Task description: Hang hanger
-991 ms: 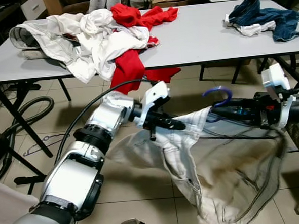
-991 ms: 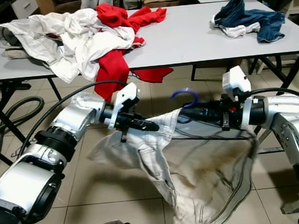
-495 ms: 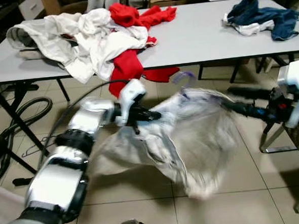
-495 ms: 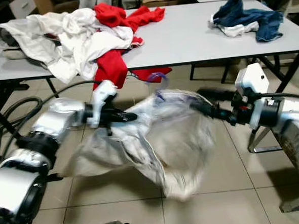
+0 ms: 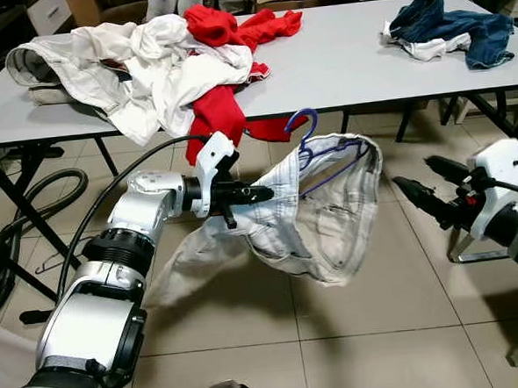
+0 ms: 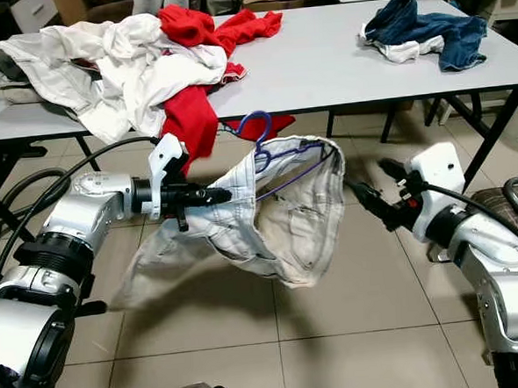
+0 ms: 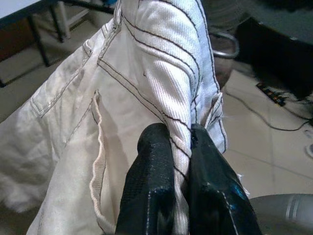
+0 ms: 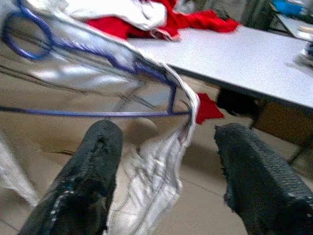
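1. The pale trousers [image 5: 318, 217] are heavy cotton cloth, ribbed and matt, with dark contrast stitching along the seams.
2. The hanger [image 5: 327, 159] looks like thin blue-coated wire, smooth and slightly glossy.
3. The left gripper [image 7: 182, 188] has black fingers with a grainy, rubbery surface; the right gripper [image 8: 168, 181] has the same rough black texture.
4. The arms are brushed silver metal with a sheen.
5. The table [image 5: 348, 61] has a smooth, matt grey top.
6. The floor [image 5: 250, 335] is glossy beige tile.
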Motion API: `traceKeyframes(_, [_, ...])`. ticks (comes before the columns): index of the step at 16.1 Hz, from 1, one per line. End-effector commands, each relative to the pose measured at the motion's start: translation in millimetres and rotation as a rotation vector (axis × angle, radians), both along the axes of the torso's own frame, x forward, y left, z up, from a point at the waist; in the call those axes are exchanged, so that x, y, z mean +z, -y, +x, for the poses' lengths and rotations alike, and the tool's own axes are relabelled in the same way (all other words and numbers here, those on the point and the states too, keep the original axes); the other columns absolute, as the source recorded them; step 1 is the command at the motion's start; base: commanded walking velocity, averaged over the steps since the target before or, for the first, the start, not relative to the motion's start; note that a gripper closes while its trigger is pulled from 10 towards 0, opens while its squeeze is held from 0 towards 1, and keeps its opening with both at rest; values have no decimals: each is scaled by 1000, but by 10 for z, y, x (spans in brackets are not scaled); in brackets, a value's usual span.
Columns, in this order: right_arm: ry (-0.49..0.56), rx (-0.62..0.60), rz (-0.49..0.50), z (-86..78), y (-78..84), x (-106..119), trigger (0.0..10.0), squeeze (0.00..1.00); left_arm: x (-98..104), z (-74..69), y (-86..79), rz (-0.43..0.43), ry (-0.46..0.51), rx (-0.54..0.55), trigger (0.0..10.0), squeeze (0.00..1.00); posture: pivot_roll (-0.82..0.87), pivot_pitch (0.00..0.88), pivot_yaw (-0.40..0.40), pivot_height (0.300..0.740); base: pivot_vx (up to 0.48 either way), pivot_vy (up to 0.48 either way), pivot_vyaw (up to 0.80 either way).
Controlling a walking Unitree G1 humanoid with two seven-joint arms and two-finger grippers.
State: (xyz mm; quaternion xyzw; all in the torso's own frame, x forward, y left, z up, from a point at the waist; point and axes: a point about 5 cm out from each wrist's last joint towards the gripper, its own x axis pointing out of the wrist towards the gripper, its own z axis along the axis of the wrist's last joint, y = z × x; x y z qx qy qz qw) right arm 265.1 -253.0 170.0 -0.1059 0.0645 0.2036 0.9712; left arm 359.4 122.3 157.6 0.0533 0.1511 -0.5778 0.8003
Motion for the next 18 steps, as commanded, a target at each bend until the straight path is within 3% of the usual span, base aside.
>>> traceKeyframes(1, [-6,-23,-18,-3,16,-50,10000,1000,173,7,18,-67,47,-46,0,0,-39,0,76,740,0,0,0])
traceKeyframes(6, [-10,-71,-71,3,127,-54,10000,1000,289,-87,9,-149,52,-185,0,0,-36,0,68,740,0,0,0])
traceKeyframes(7, [-10,-48,-66,-19,140,-30,10000,722,300,-108,0,-148,49,-210,0,0,-37,0,69,740,0,0,0])
traceKeyframes(8, [-19,-4,-50,-49,121,-25,10000,0,303,-114,-7,-148,49,-216,0,0,-38,0,70,740,0,0,0])
traceKeyframes(11, [-68,75,-32,-85,70,-69,10000,0,331,-121,-15,-158,45,-234,0,0,-41,0,74,740,0,0,0])
traceKeyframes(12, [-80,72,-29,-75,77,-94,4118,0,340,-122,-15,-159,45,-238,0,0,-40,0,73,740,0,0,0])
traceKeyframes(13, [-88,64,-27,-60,90,-115,0,0,351,-124,-16,-161,44,-244,0,0,-39,0,73,740,0,0,0])
traceKeyframes(18, [-88,1,8,28,166,-121,0,0,384,-141,-42,-170,33,-265,0,0,-35,0,68,740,0,0,0])
